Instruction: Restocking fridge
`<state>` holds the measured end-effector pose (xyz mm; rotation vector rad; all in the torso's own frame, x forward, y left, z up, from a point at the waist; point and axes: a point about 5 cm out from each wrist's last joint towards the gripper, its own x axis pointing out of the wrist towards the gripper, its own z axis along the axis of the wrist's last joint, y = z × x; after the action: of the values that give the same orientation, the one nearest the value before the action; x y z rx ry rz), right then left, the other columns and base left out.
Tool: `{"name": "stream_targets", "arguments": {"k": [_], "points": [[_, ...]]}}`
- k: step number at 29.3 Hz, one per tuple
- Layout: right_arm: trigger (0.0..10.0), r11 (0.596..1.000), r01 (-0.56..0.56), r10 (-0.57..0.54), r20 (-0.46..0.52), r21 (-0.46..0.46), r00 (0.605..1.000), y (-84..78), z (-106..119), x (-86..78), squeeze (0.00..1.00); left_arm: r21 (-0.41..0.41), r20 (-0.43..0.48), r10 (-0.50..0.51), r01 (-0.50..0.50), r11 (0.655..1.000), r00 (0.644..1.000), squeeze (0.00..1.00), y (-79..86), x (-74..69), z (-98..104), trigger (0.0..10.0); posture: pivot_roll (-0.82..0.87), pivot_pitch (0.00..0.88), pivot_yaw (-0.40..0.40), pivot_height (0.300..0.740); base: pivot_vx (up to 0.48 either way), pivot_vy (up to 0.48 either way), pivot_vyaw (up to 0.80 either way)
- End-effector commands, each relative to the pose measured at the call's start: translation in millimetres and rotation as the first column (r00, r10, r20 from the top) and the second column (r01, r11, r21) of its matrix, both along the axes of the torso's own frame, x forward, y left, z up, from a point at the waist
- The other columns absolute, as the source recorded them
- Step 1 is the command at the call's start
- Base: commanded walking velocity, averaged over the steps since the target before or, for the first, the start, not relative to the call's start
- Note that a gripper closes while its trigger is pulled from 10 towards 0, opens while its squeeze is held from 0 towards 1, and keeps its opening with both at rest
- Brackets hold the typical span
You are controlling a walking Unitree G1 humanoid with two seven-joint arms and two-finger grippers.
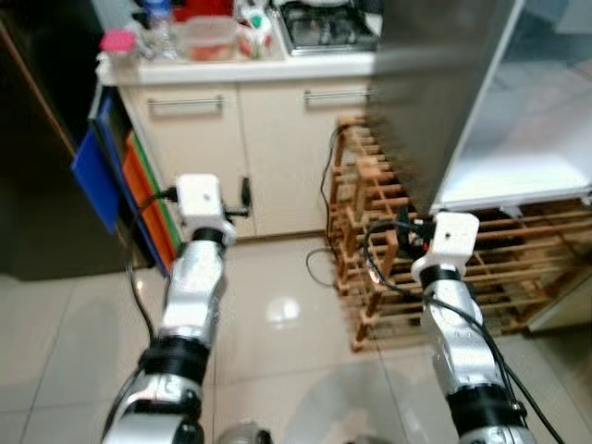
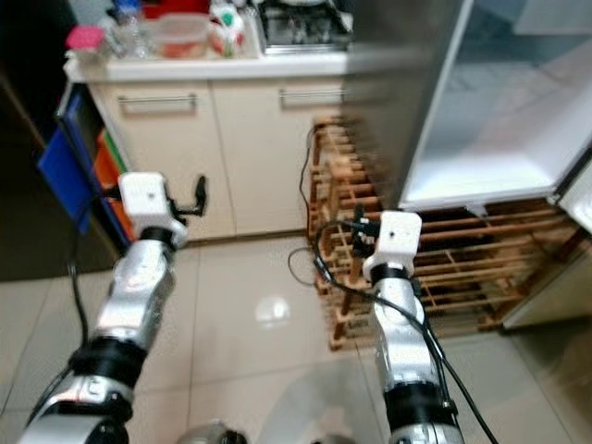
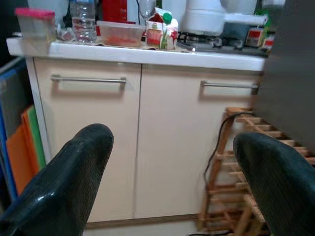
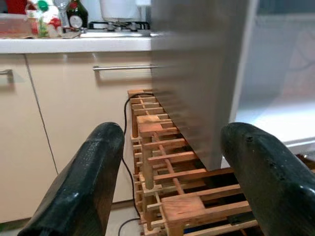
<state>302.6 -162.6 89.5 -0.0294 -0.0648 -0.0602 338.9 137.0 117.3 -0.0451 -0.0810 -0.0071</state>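
Ahead, both claws, left (image 3: pixel 167 182) and right (image 4: pixel 172 182), spread empty before the fridge door (image 1: pixel 435 83) edge.

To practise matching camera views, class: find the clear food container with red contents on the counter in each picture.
Left eye: food container, top, left of centre.
Right eye, top left.
Left wrist, upper left of centre.
Right wrist, top left edge.
Shared landmark: gas stove.

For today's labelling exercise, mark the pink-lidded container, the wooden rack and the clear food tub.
pink-lidded container (image 3: pixel 35 25), left wrist view, its body.
wooden rack (image 4: pixel 173 158), right wrist view, a slat.
clear food tub (image 1: pixel 209 39), left eye view, its side.
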Motion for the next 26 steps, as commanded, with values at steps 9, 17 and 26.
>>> {"name": "stream_targets", "arguments": {"k": [9, 17, 26], "points": [[10.0, 0.999, -0.038, 0.038, 0.030, -0.023, 0.999, 8.3, 8, 7.1, 0.00, -0.005, 0.037, 0.031, -0.030, 1.000, 0.999, 0.00, 4.9, 4.4, 12, 10.0, -0.05, 0.000, -0.009, 0.740, 0.480, 0.000, 0.69], [10.0, 0.999, -0.031, 0.031, 0.009, -0.028, 0.999, 8.7, 5, 7.9, 0.00, 0.020, 0.054, 0.041, -0.042, 0.999, 0.998, 0.00, 6.5, 6.0, 17, 10.0, -0.05, 0.000, -0.008, 0.740, 0.480, 0.000, 0.34], [10.0, 0.999, 0.018, -0.015, 0.075, -0.039, 0.997, 11.8, 21, 11.5, 1.00, 0.063, 0.091, 0.008, -0.014, 0.998, 0.996, 1.00, 8.2, 9.9, 27, 10.0, -0.05, 0.000, -0.011, 0.740, 0.480, 0.000, 0.00]]}}
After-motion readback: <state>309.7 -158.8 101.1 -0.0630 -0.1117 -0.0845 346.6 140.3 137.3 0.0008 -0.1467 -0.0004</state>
